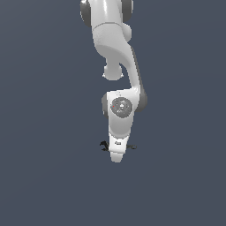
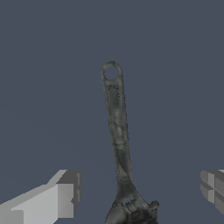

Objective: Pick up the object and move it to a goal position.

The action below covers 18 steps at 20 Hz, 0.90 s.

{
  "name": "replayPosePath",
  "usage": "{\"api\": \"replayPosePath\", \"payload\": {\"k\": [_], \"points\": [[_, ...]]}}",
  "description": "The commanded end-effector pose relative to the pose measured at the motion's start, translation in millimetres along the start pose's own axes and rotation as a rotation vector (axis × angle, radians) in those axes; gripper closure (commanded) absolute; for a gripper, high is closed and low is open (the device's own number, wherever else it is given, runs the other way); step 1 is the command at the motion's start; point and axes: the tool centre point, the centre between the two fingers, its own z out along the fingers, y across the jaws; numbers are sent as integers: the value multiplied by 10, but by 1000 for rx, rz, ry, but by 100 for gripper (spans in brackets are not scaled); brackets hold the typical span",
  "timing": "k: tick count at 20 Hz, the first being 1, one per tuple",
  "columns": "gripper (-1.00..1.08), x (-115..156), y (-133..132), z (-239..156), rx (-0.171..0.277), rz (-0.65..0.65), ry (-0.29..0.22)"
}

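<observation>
On my screen the surface (image 1: pixel 39 176) is one flat slate blue-grey, with no pattern or grain anywhere in either view. The arm (image 1: pixel 115 48) is glossy white with dark grey bands at its joints, and a round grey disc on the wrist carries a tiny red dot (barely a speck from here). The wrench (image 2: pixel 117 127) is dark grey-black, mottled with paler grey-green patches along the handle like worn metal; its head end looks darker and blotchier. In the exterior view it reads as plain black slivers either side of the white end effector (image 1: pixel 116 152). The fingers (image 2: pixel 57 199) are light grey-white with darker grey shaded faces.
</observation>
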Motion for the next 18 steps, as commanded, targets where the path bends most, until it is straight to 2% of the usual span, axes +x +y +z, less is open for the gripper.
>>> {"api": "replayPosePath", "payload": {"k": [1,9,15,16,18], "points": [[-92,0,-3,46,1,-1,0],[-92,2,-15,416,0,-5,0],[-92,3,-1,490,0,-5,0],[108,3,-1,490,0,-5,0],[108,3,-1,490,0,-5,0]]}}
